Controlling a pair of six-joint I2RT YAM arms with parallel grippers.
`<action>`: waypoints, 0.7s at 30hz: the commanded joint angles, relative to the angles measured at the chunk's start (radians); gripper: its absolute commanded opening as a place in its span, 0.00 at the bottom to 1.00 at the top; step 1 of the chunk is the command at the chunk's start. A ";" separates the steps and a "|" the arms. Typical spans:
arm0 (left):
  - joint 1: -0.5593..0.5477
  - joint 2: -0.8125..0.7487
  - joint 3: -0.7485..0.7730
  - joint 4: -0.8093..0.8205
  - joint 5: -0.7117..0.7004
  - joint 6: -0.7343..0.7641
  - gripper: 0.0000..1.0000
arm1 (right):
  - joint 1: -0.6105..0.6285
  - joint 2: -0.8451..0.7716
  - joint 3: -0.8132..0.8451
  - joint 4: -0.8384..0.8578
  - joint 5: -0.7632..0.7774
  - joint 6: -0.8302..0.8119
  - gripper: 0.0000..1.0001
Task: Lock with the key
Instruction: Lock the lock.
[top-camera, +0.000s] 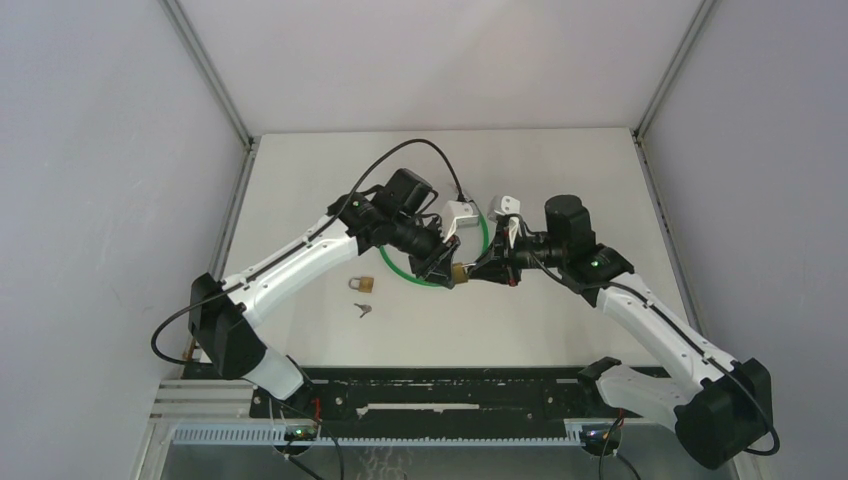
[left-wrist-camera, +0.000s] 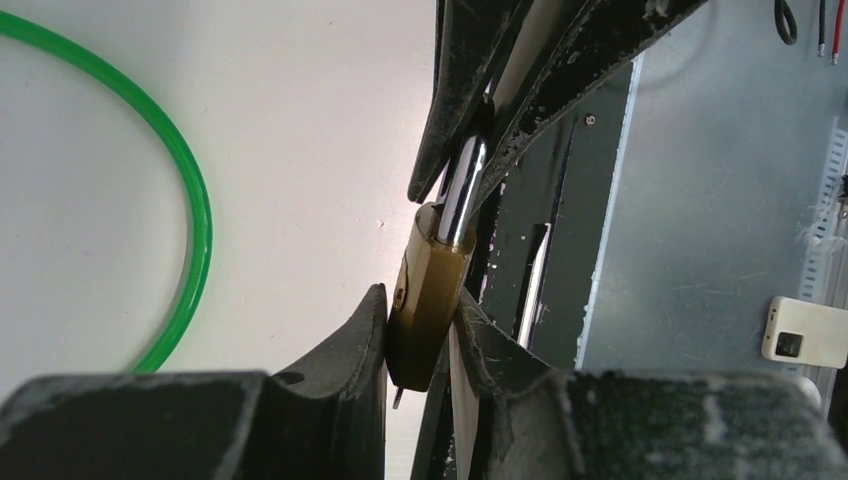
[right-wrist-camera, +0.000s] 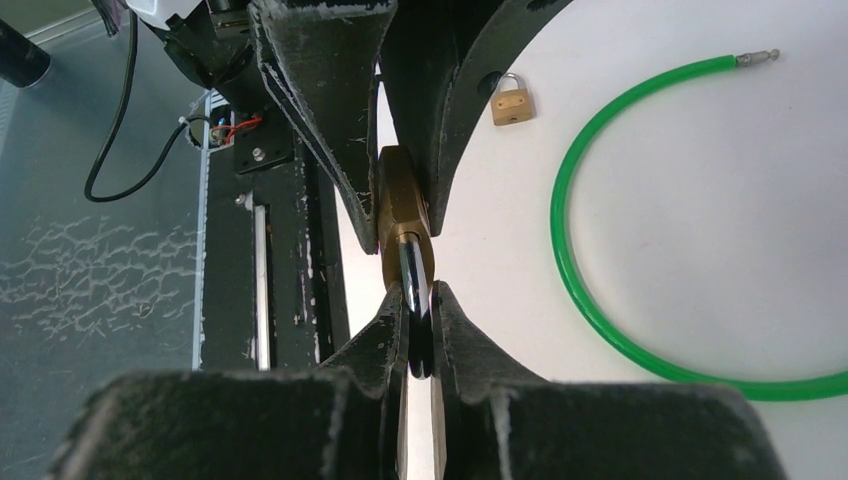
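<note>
Brass padlock (left-wrist-camera: 430, 290) pinched by left gripper (left-wrist-camera: 420, 315), beside green cable loop (left-wrist-camera: 200, 220). Its shackle (right-wrist-camera: 411, 272) clamped by right gripper (right-wrist-camera: 418, 300).

This is a robotics lab test cell. A white worktop (top-camera: 560, 330) is boxed in by plain grey panels (top-camera: 100, 200), set in aluminium posts (top-camera: 210, 75) that run to the upper corners of the frame. The left arm (top-camera: 290, 265) and right arm (top-camera: 660, 325), both white and black, are bolted to a black rail (top-camera: 440, 390) along the bottom edge. A slotted cable duct (top-camera: 400, 435) lies below the rail, and a loose black cable (top-camera: 421, 142) loops above.
</note>
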 joint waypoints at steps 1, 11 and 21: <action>-0.033 -0.012 0.071 0.410 0.139 -0.052 0.00 | 0.062 -0.008 0.004 0.098 -0.026 -0.003 0.00; -0.012 -0.065 -0.030 0.312 0.077 0.113 0.00 | -0.052 -0.056 0.074 -0.074 0.013 -0.110 0.24; -0.009 -0.052 -0.032 0.244 0.062 0.181 0.00 | -0.147 -0.105 0.126 -0.207 -0.069 -0.193 0.56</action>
